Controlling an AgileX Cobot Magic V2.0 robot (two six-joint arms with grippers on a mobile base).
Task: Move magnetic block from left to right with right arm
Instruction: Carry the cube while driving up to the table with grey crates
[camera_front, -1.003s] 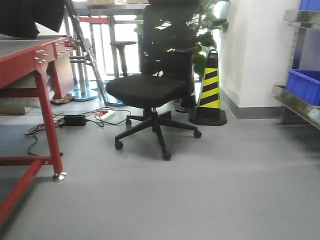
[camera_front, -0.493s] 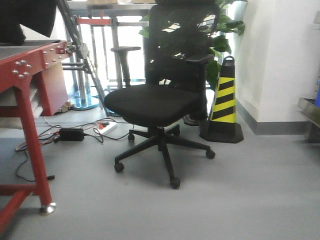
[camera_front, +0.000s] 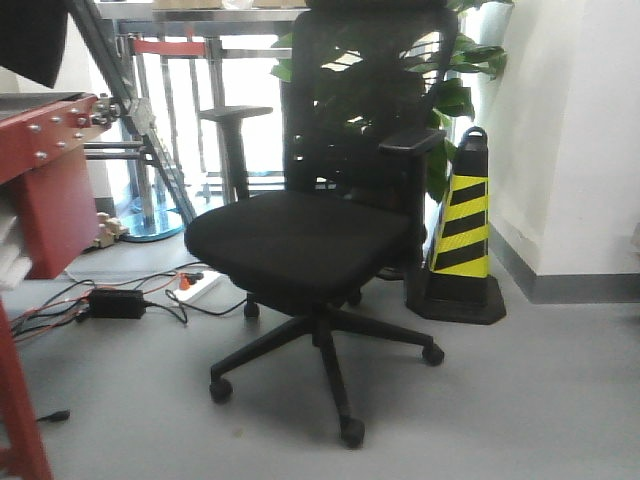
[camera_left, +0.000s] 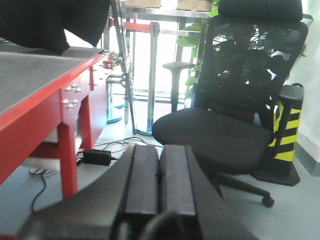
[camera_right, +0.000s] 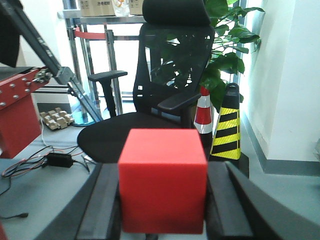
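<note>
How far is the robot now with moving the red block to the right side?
Done: the magnetic block is clamped in the right gripper. In hand: it hangs in the air before the office chair. Left: setting it down; no placing spot shows. The left gripper is shut, empty.

Straight ahead, the black office chair blocks the middle, its wheeled legs spread over the floor. To its right a striped traffic cone stands near the wall, with open floor in front of both. On your left the red surface juts in, and cables lie on the floor beside it. The magnetic block fills the gap between the fingers of your right hand.
</note>
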